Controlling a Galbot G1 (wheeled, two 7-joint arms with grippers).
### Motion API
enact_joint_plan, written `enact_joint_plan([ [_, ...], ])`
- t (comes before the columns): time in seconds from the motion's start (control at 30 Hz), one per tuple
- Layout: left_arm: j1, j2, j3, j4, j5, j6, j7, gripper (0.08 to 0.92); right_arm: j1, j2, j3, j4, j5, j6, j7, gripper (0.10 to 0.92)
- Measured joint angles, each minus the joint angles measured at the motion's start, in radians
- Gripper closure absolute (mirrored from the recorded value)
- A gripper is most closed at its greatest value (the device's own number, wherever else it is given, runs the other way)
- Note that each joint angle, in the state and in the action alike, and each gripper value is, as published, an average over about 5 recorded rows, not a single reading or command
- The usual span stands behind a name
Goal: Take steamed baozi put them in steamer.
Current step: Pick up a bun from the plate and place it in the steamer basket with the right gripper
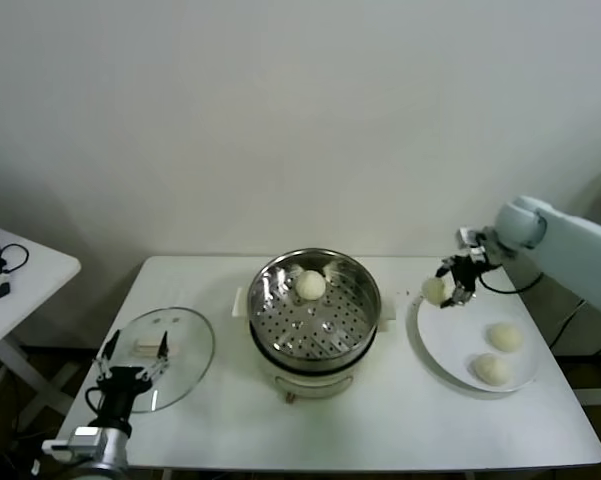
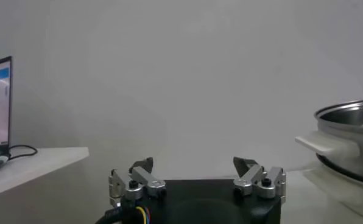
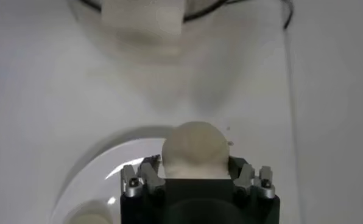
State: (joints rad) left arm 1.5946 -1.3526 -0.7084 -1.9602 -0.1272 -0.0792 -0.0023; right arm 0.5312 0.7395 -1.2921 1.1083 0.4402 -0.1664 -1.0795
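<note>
Clamped around one steamed baozi (image 1: 435, 290), our right claw (image 1: 452, 286) hangs over the far-left rim of the white plate (image 1: 432, 352), at about three o'clock from the steamer (image 1: 315, 310); in the right wrist view the bun (image 3: 195, 150) sits squeezed between the two fingers (image 3: 146, 175), with the plate's curved edge (image 3: 102, 158) below it and the white desk (image 3: 47, 91) beyond. We see two more steamed baozi on the plate, one (image 1: 505, 336) toward the middle and one (image 1: 491, 369) nearer us, apart from each other. Inside the steamer a fourth bun (image 1: 311, 285) rests on the perforated tray, toward twelve o'clock of the pot's centre. Our left claw (image 1: 130, 378) sits parked at the near-left corner of the desk (image 1: 400, 430), over the near edge of the round glass lid (image 1: 180, 345), which lies flat at nine o'clock from the steamer. In the left wrist view its fingers (image 2: 142, 176) are spread wide with nothing between them, and the steamer's steel rim and white side handle (image 2: 318, 145) show off to one side. A small side table (image 1: 30, 275) with cables stands at the far left.
</note>
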Motion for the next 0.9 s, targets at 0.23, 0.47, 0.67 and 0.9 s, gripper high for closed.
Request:
enact_joint_plan([
  [0.23, -0.002, 0.003, 0.006, 0.002, 0.003, -0.007, -0.002, 0.177, 0.187, 0.085, -0.148, 0.075, 0.206, -0.046, 0.024, 0.314],
  [0.47, 0.008, 0.016, 0.014, 0.004, 0.012, -0.015, -0.002, 0.177, 0.260, 0.196, -0.209, 0.131, 0.344, -0.088, 0.065, 0.313],
  [0.67, 0.015, 0.013, 0.016, 0.007, 0.017, -0.021, -0.003, 0.177, 0.260, 0.297, -0.230, 0.147, 0.404, -0.113, 0.105, 0.313],
  [0.9, 0.020, 0.006, 0.010, 0.015, 0.019, -0.024, -0.005, 0.177, 0.207, 0.401, -0.241, 0.143, 0.427, -0.125, 0.146, 0.313],
])
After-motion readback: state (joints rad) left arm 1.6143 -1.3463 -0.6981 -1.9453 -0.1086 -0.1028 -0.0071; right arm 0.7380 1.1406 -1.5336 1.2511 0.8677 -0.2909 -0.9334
